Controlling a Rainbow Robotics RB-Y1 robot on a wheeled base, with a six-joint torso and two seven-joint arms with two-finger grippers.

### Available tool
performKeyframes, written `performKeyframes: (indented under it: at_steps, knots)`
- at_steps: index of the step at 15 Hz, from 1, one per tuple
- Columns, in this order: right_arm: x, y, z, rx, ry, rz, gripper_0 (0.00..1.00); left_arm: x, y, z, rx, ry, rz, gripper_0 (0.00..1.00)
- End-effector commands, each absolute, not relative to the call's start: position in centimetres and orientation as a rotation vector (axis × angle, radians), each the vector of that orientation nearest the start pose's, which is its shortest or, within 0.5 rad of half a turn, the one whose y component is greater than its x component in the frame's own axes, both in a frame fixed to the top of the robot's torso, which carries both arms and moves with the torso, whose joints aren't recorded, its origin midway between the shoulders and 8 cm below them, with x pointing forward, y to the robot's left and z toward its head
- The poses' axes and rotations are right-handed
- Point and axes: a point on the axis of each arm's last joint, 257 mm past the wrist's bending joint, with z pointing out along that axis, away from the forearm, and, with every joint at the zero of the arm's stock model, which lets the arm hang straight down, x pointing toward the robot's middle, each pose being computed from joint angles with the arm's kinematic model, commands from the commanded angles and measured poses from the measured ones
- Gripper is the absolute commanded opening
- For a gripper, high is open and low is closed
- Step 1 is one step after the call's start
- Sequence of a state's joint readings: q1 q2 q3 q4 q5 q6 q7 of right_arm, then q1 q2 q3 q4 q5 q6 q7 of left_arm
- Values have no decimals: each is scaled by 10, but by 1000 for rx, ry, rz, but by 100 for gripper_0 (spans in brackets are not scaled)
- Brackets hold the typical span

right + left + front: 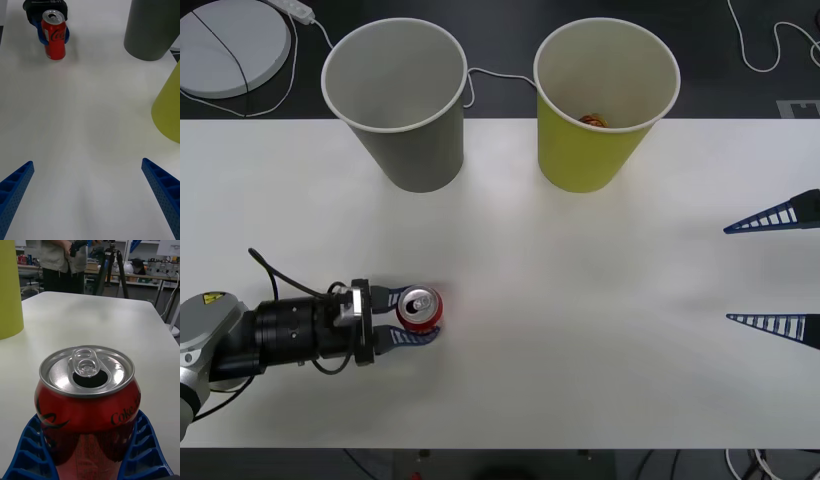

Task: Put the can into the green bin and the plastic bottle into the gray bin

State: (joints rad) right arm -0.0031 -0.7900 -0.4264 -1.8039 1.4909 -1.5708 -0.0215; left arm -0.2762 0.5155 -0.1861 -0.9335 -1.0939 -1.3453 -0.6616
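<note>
My left gripper (408,318) pinches the can (420,308) between both fingers, upright for lifting to the green bin (604,105); my right gripper (778,270) idles spread.

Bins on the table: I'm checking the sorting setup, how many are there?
2. The gray bin stands at the far side, toward the robot's left; the green bin stands beside it to the right, apart from it, with something small inside.
</note>
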Motion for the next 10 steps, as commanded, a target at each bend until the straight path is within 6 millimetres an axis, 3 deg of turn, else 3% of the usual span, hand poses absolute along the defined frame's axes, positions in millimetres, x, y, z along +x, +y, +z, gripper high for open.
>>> performKeyframes:
  at_steps: [1,10]
  knots:
    - [364,-299,-162,-1615,1524,267,100,401,151,-308,1363,1300,-702,0]
    - [364,-299,-162,-1615,1524,267,100,424,203,-264,1500,1543,-580,0]
